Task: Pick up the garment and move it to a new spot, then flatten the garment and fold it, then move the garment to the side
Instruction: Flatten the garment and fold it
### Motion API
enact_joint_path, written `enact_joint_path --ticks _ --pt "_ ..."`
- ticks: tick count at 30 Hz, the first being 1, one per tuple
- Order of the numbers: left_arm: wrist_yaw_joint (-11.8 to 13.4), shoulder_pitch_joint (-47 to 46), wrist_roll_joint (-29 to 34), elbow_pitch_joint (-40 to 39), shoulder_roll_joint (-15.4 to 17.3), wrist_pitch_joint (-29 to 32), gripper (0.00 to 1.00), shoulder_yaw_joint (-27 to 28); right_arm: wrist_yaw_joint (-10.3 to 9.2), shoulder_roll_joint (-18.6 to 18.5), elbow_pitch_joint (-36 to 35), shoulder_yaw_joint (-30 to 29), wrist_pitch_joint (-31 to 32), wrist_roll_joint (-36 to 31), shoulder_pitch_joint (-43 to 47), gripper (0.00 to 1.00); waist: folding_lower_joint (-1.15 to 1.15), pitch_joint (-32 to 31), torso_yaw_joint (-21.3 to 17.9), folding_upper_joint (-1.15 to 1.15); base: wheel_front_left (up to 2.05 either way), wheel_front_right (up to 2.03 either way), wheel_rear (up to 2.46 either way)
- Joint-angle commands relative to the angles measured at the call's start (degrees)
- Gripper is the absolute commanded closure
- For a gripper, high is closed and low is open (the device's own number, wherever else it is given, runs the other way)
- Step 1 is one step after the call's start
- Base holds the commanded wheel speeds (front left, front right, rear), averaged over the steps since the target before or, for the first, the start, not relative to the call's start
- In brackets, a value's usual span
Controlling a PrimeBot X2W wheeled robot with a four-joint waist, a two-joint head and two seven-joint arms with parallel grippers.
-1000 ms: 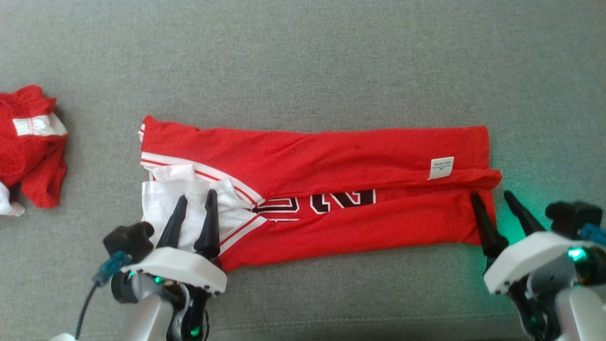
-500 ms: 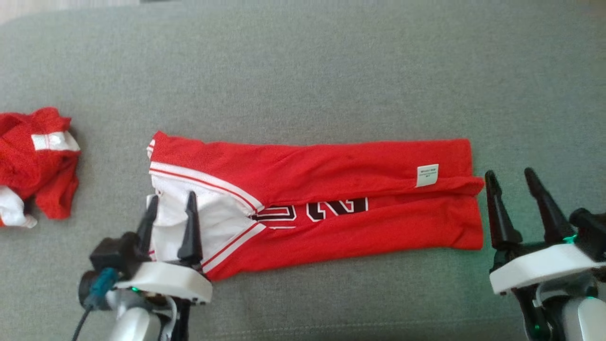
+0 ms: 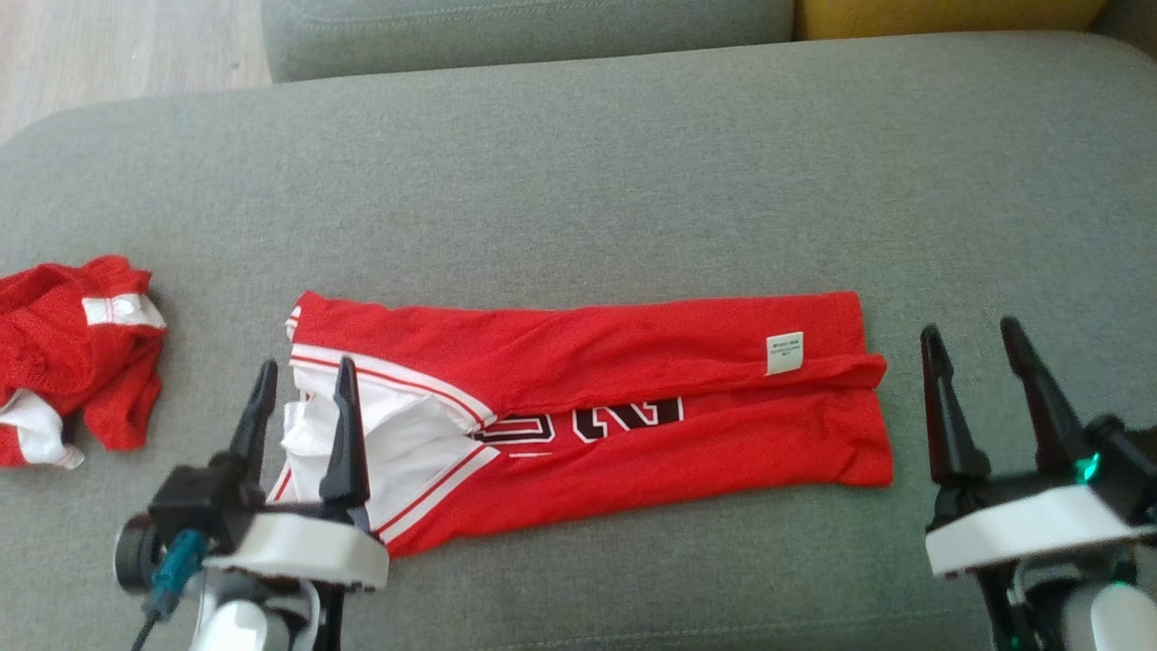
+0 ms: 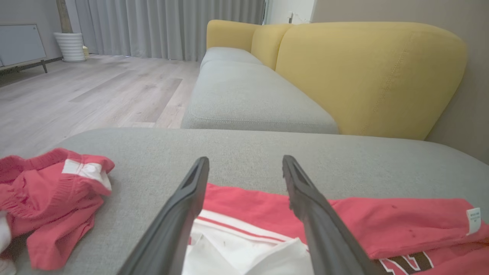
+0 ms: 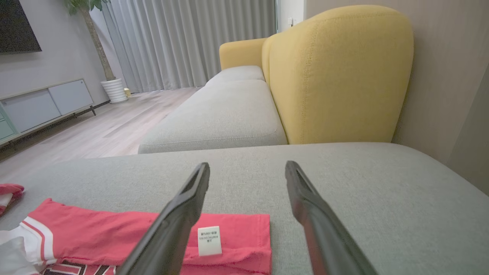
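— Well, biggest first: the grey sofa seat (image 3: 578,181), wide and flat across the head view. Beyond it in the wrist views, the yellow backrest (image 4: 363,76), with pale wood floor (image 4: 95,91) and grey curtains (image 4: 164,26) further off.

— And the garment?

— Next in size, the red jersey (image 3: 651,362): flat on the seat near the middle, folded lengthwise into a long band running left to right.

— Anything else on the seat?

— Off to the left, well apart from it, a second red garment (image 3: 81,362), crumpled, with white trim showing.

— Now the arms?

— At the band's left end, the left gripper (image 3: 305,364), fingers spread apart and clamped on nothing. One finger over the cloth, the other just beside its edge, over grey fabric. Hovering, not touching.

— And on the other side?

— Just beyond the band's right end, the right gripper (image 3: 969,328), over bare seat and apart from the cloth. Fingers likewise spread, nothing between them.

— Smaller details?

— On the jersey's left end, a white panel (image 3: 407,443) edged with red stripes, rumpled. Then dark lettering (image 3: 633,418), half hidden between the two folded-in edges. Smallest of all, a white label (image 3: 784,353) near the right end, print too small to read.
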Motion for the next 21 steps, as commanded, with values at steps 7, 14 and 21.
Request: enact_joint_path --ticks 7,14,21 --pt "0.60 0.41 0.27 -1.66 1.23 0.90 0.00 1.36 0.43 0.33 -1.59 1.40 0.06 0.10 0.73 0.00 0.00 -0.69 -0.24 0.00 0.00 0.00 0.00" --pt "0.51 -0.18 0.10 -1.14 1.36 1.11 0.00 0.92 0.43 0.16 -1.24 1.36 0.43 -0.06 0.22 0.00 0.00 -0.47 0.33 0.00 0.00 0.00 0.00" --pt "0.23 -0.98 -0.25 -0.54 0.97 0.93 0.00 0.42 0.43 0.15 -0.43 1.03 0.40 0.75 -0.15 0.00 0.00 0.06 1.10 0.00 0.00 0.00 0.00"
